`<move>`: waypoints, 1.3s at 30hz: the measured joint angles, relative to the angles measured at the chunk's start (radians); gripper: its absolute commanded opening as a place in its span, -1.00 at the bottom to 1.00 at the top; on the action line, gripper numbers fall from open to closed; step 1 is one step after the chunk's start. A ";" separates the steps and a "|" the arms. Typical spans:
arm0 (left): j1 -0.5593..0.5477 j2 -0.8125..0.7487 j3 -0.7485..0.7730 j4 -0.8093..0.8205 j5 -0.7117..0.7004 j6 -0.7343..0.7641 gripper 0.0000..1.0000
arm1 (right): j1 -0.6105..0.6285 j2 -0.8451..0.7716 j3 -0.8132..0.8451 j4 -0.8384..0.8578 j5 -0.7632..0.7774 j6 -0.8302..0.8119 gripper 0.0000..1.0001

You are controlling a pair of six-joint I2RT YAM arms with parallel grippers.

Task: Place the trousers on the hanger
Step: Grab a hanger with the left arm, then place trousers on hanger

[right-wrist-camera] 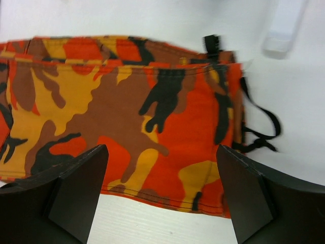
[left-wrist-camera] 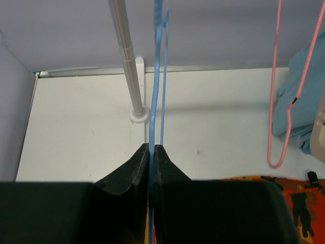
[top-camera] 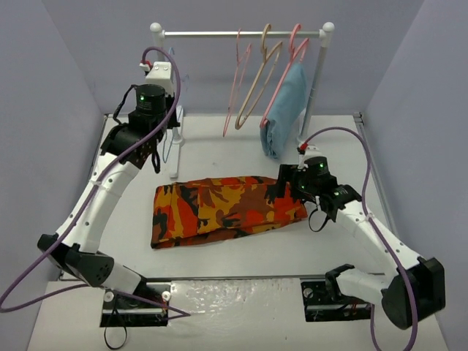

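Note:
The camouflage trousers (top-camera: 227, 208) lie folded flat on the white table, waist end to the right. They also show in the right wrist view (right-wrist-camera: 127, 101) and at the lower right corner of the left wrist view (left-wrist-camera: 299, 201). The thin light-blue wire hanger (left-wrist-camera: 156, 76) stands upright beside the rack's left post (left-wrist-camera: 127, 61); it shows faintly in the top view (top-camera: 167, 150). My left gripper (left-wrist-camera: 152, 146) is shut on the hanger's wire, raised at the back left (top-camera: 172, 124). My right gripper (right-wrist-camera: 161, 150) is open and empty, low over the trousers' right end (top-camera: 287, 183).
A white clothes rack (top-camera: 241, 33) stands at the back with two pink hangers (top-camera: 238, 80), a tan hanger (top-camera: 259, 73) and a folded light-blue garment (top-camera: 287, 110) hanging on it. Grey walls close in both sides. Black straps (right-wrist-camera: 264, 122) trail from the trousers' waist.

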 measured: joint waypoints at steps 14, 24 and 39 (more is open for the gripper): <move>0.073 -0.530 -0.565 -0.077 0.006 -0.044 -1.00 | 0.201 0.398 -0.039 0.195 0.038 0.148 0.57; 0.211 -0.627 -0.830 -0.086 0.058 -0.089 -1.00 | -0.071 0.395 -0.044 0.031 0.164 0.257 0.58; 0.229 -0.739 -1.053 0.071 0.174 -0.130 -1.00 | 0.309 0.371 0.359 -0.118 0.188 0.237 0.43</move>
